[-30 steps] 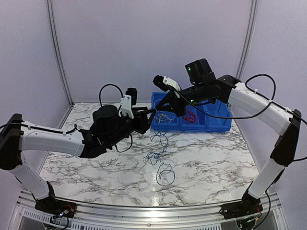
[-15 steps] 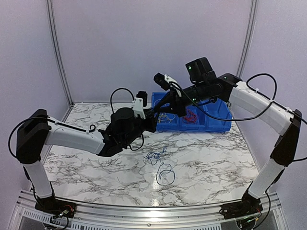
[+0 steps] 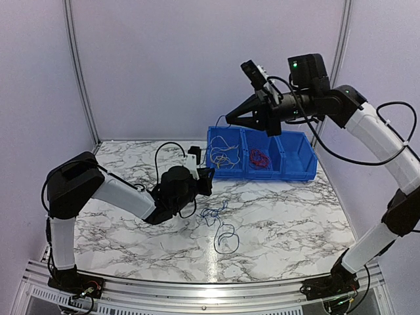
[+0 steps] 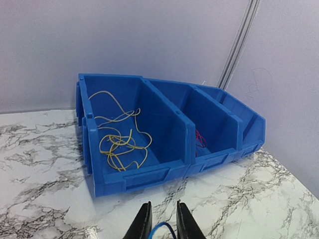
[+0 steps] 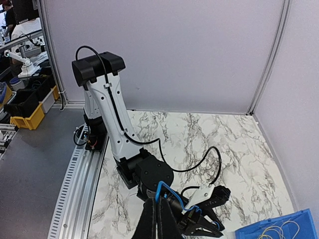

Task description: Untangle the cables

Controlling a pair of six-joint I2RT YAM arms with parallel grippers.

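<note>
The cables lie in three places. A loose bunch of dark blue cables (image 3: 222,226) rests on the marble table. Yellow-white ones (image 4: 118,144) sit in the left bin compartment, red ones (image 3: 260,157) in the middle one. My right gripper (image 3: 228,118) hangs high above the bins, shut on a blue cable (image 5: 163,187) that loops out of its fingers (image 5: 160,214). My left gripper (image 4: 162,221) is low over the table in front of the bins. Its jaws stand a narrow gap apart, with a blue cable loop (image 4: 162,228) between them.
A blue bin (image 3: 298,172) with three compartments stands at the back of the table, its right one holding nothing I can see. The left arm (image 5: 149,174) stretches low across the table toward it. Grey walls close the back and sides.
The right gripper has risen up and to the right with its blue cable. The left gripper has moved down, and its jaws have narrowed.
</note>
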